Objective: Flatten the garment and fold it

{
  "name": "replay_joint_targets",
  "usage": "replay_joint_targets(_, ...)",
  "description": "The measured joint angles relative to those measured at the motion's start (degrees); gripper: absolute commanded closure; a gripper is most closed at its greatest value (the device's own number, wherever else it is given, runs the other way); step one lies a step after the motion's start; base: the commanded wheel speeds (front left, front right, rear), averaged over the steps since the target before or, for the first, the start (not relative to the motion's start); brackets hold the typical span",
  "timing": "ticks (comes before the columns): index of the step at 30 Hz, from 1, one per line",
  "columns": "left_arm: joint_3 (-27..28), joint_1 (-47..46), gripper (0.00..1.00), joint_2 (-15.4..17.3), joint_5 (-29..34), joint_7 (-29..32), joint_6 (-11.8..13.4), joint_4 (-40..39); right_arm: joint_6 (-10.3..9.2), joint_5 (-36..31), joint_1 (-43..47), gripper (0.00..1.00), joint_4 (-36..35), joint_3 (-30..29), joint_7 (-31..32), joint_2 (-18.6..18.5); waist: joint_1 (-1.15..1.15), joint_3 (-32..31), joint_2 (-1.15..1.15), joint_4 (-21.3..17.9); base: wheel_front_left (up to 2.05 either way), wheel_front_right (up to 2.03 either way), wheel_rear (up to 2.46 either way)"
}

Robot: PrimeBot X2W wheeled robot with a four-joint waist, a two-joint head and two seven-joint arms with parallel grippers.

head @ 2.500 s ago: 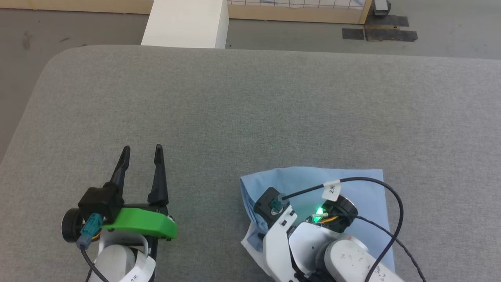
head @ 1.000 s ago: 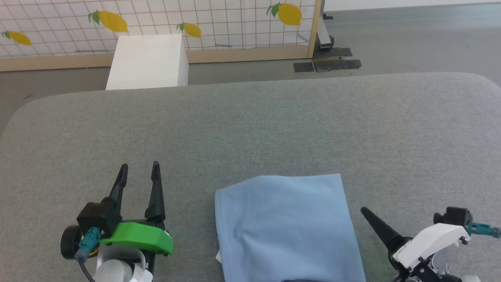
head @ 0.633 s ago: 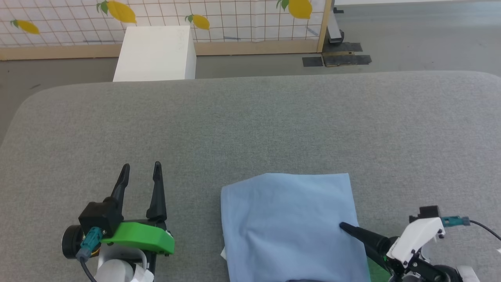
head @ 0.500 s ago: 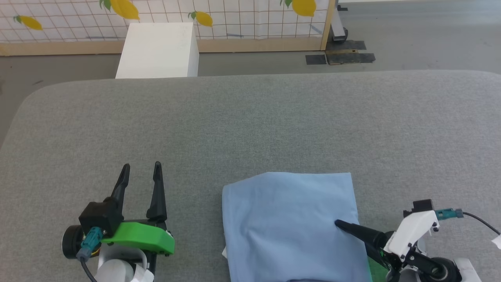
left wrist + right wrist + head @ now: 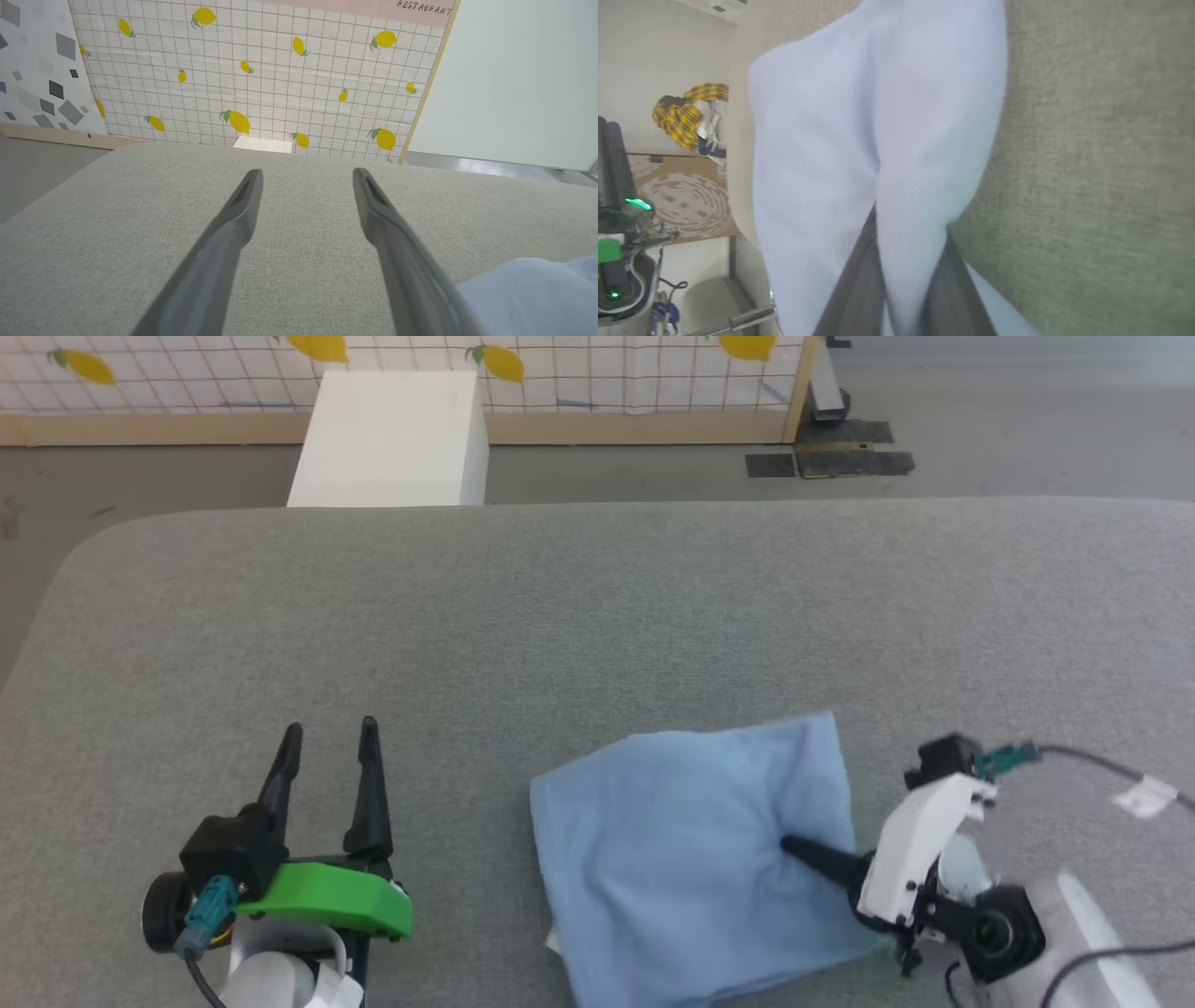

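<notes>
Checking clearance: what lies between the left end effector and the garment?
Only bare grey padded surface lies between the left end effector and the garment, seen in the head view.

light blue folded garment (image 5: 672,859): rough rectangle, flat on grey fabric table (image 5: 560,616), near its front edge, right of centre. Right side bunched into a raised ridge. White layer peeks out at lower-left corner.

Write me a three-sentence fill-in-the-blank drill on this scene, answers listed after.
1. The right gripper pinches a fold of the light ____ garment.
2. The left gripper, holding nothing, is ____, not shut.
3. The garment lies on a ____ fabric surface.
Missing words: blue; open; grey.
</notes>
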Motion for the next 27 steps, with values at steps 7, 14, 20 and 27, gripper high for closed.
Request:
replay_joint_targets(7, 0.81, 0.02, 0.0, 0.0, -1.41, 0.01, 0.46, -0.87, 0.01, -19.53, -7.59, 1.0, -6.42, 12.46, -4.56, -8.93, 0.0, 0.82, 0.0, -3.38, 0.0, 0.0, 0.0)
replay_joint_targets(14, 1.3, -0.99, 0.0, -0.03, -0.32, 0.01, 0.47, -2.81, 0.02, -31.07, -17.41, 1.0, -3.7, 15.92, -5.15, -15.49, 0.0, 2.9, 0.0, -8.92, 0.0, 0.0, 0.0)
replay_joint_targets(20, 2.08, -2.86, 0.0, 0.26, 2.05, 0.0, -0.03, -4.57, 0.03, -35.59, -23.8, 1.0, 1.27, 13.36, -7.1, -16.84, 0.0, 5.63, 0.0, -14.71, 0.0, 0.0, 0.0)
replay_joint_targets(27, 2.52, -4.26, 0.0, 3.13, 4.09, 0.01, -0.63, -5.78, 0.03, -42.53, -28.61, 1.0, 8.13, 5.16, -14.95, -15.45, 0.0, 9.7, 0.0, -21.36, 0.0, 0.0, 0.0)
